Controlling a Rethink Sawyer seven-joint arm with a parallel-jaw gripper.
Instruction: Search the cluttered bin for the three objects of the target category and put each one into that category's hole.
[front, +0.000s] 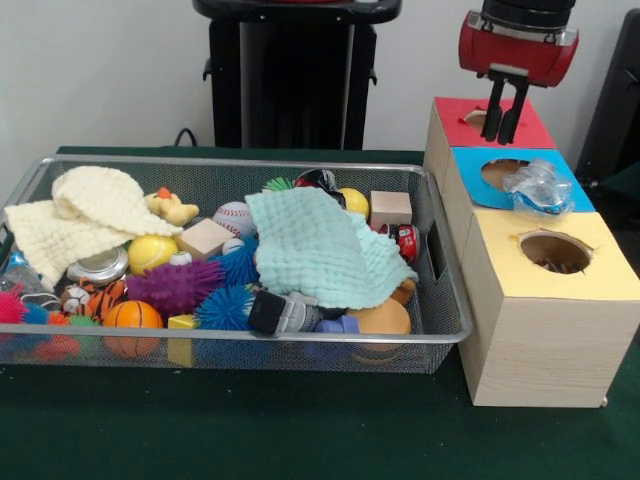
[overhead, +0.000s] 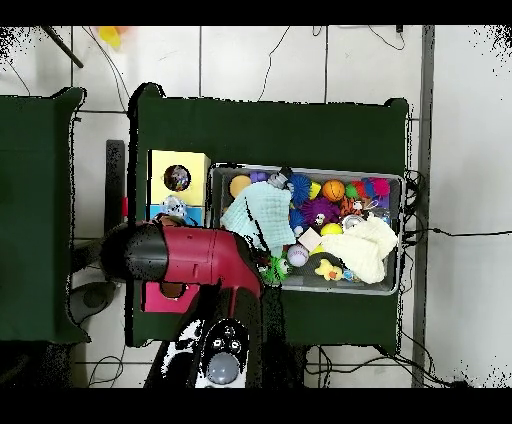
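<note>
Gripper (front: 505, 128) is hanging over the blue hole, fingers nearly together, holding nothing. Crumpled clear plastic bottle (front: 538, 189) is lying on the blue hole (front: 503, 173), beside the bin (front: 440, 300).

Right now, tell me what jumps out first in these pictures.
A wire bin crammed with toys, with a mint cloth draped over the middle and a cream cloth at one end. Beside it stands a wooden box with red, blue and yellow holed tops; the gripper hangs over the blue one.
</note>
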